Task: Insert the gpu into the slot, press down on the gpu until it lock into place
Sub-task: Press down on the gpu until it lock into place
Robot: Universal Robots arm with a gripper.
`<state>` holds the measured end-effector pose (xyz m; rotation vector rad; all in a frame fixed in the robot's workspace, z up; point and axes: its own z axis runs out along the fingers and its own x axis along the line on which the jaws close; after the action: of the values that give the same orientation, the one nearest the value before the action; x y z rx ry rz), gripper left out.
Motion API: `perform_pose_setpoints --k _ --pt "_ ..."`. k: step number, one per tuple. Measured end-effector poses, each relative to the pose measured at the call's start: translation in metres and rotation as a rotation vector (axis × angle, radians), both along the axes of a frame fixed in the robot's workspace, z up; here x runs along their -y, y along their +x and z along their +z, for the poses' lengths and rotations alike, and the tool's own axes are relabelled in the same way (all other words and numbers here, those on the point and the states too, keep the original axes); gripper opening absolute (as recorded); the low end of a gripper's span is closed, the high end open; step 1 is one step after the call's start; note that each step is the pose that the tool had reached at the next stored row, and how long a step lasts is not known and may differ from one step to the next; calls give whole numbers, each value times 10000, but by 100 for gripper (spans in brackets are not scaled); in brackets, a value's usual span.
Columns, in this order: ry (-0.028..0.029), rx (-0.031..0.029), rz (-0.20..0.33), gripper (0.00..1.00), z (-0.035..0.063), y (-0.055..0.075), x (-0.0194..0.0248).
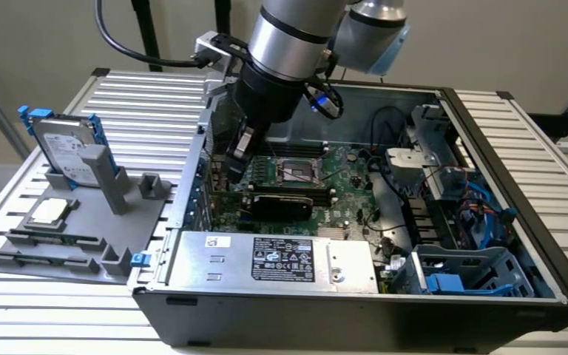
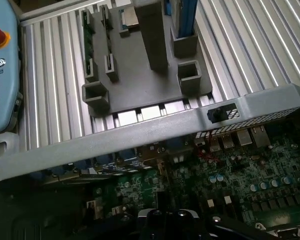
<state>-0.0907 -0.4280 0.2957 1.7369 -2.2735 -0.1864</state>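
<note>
The small flat black rectangular gpu with its dark plastic shroud lies inside the open dark metal computer case, on the green motherboard, between the square silver CPU socket on its far side and the large silver labelled power-supply box on its near side; it appears to stand along the line where the bright-blue slot should be, but the slot itself is covered by the card, so I cannot confirm it directly; from this I judge that the insertion is already done or almost done, while I cannot tell whether the card has locked into place; the gripper of the silver robot arm hangs low in the case at the far left corner of the motherboard, close to the left end of the card and a little above it; I cannot see contact between them; the fingers are pressed together and they pinch nothing that I can see; in the wrist view the grey edge of the case crosses the picture, with the motherboard under it; on the ribbed metal tabletop, at the exterior view's left, a grey plastic parts holder carries a hard drive in blue rails.
</note>
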Motion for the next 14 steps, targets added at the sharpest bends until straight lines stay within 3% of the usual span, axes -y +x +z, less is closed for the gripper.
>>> perform_pose_setpoints --k 7,11,14 --pt "6 582 263 11 6 20 23" --pt "20 863 458 11 13 31 38" --pt "57 1041 647 11 23 38 51"
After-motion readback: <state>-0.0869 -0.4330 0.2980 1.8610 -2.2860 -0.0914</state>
